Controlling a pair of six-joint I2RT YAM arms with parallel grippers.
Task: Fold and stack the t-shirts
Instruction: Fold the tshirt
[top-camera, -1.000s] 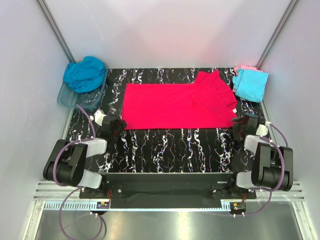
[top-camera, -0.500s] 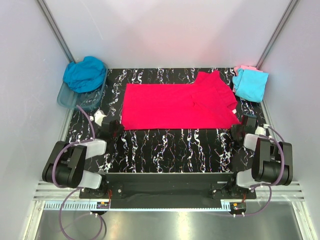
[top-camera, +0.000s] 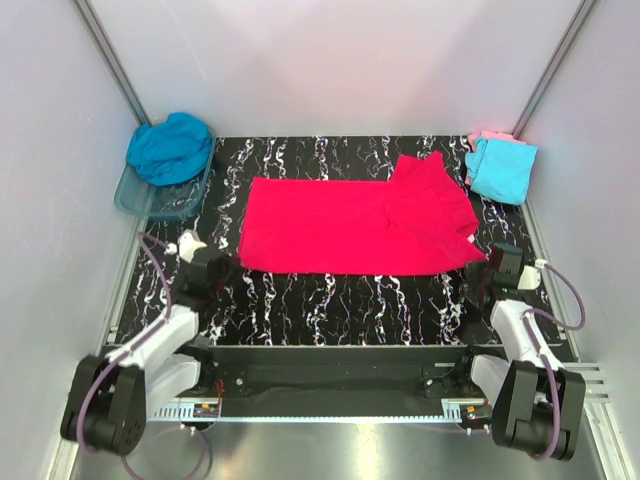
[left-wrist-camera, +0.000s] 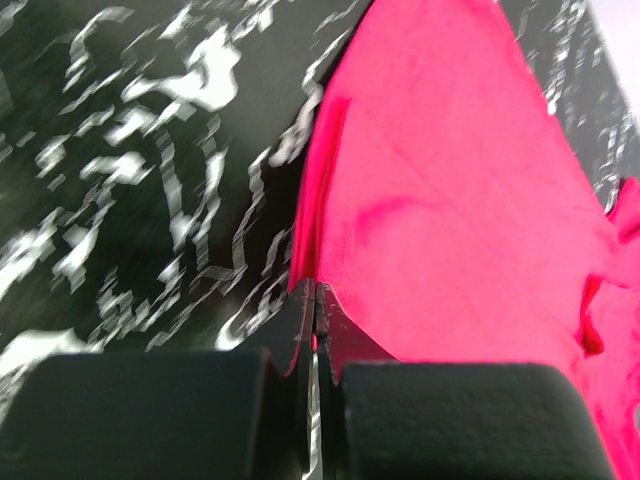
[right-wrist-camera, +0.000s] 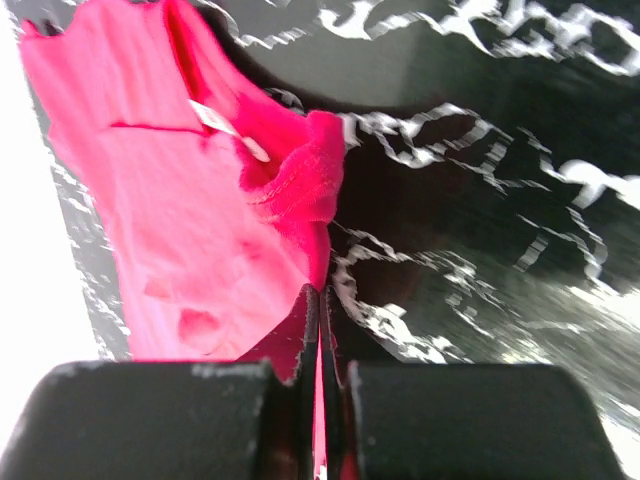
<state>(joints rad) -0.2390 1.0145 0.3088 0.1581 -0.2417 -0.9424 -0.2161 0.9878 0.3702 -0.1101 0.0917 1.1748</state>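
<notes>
The bright pink-red t-shirt (top-camera: 350, 225) lies spread flat across the middle of the table. My left gripper (top-camera: 228, 266) is shut on its near left corner; in the left wrist view the jaws (left-wrist-camera: 316, 295) pinch the cloth's edge (left-wrist-camera: 450, 200). My right gripper (top-camera: 482, 262) is shut on the near right corner, and the right wrist view shows the hem (right-wrist-camera: 290, 190) bunched just ahead of the closed jaws (right-wrist-camera: 322, 295). A teal-blue t-shirt (top-camera: 170, 148) sits crumpled at the back left. A folded light cyan t-shirt (top-camera: 500, 170) lies on a pale pink one (top-camera: 488, 136) at the back right.
A clear bluish plastic tub (top-camera: 135, 195) holds the teal-blue shirt at the back left corner. White walls close in the table on three sides. The black marbled tabletop (top-camera: 350, 300) shows between the shirt and the arm bases.
Both grippers have gone from open to shut on the pink-red shirt's near corners. Both arms have pulled back toward the near edge, dragging the shirt slightly nearer.
</notes>
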